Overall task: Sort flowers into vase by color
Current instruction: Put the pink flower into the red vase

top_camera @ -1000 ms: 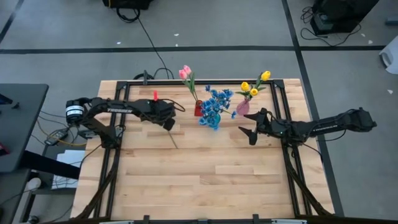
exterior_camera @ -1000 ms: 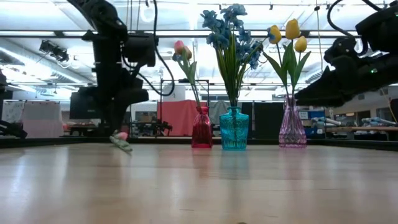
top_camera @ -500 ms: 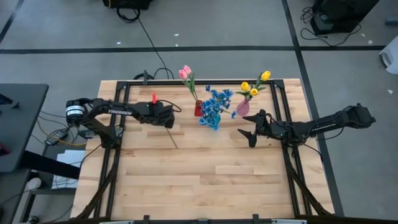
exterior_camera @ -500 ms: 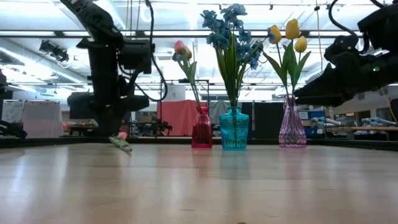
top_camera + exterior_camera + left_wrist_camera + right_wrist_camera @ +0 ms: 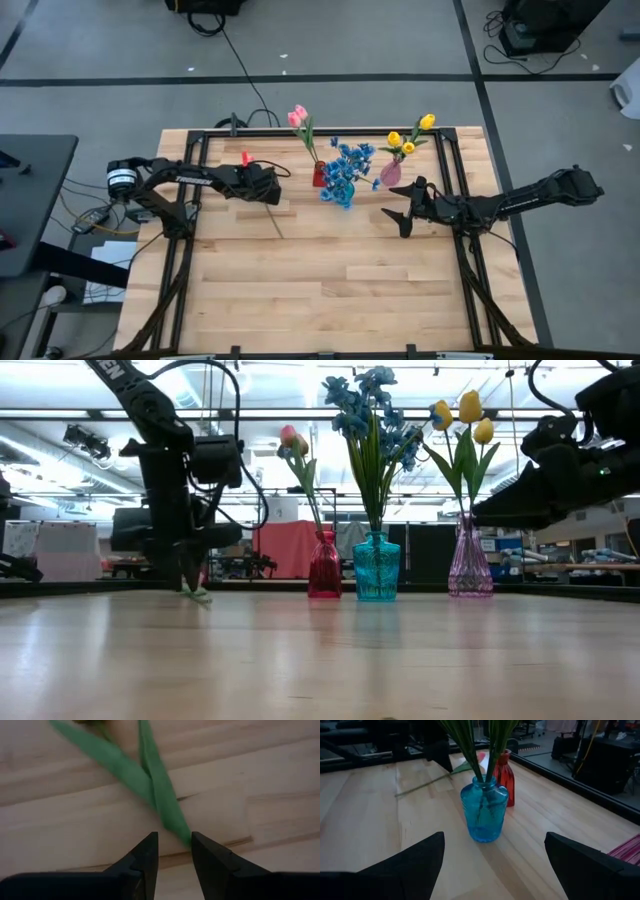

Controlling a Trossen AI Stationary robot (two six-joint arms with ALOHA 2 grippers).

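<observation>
Since the last look my left gripper (image 5: 173, 851) has dropped right onto the loose flower (image 5: 150, 780) lying flat on the table (image 5: 330, 290), fingers a little apart with the green leaves between the tips, not clenched. My right gripper (image 5: 399, 217) hangs spread wide and empty near the pink vase (image 5: 390, 172), beside the blue vase (image 5: 484, 815) and red vase (image 5: 324, 566).

1. left wrist view: the flower on the table (image 5: 150, 780) is blurred, its bloom cut off at 12 o'clock.
2. right wrist view: the blue vase (image 5: 484, 810) shows stems cropped at 12 o'clock, blooms unseen.
</observation>
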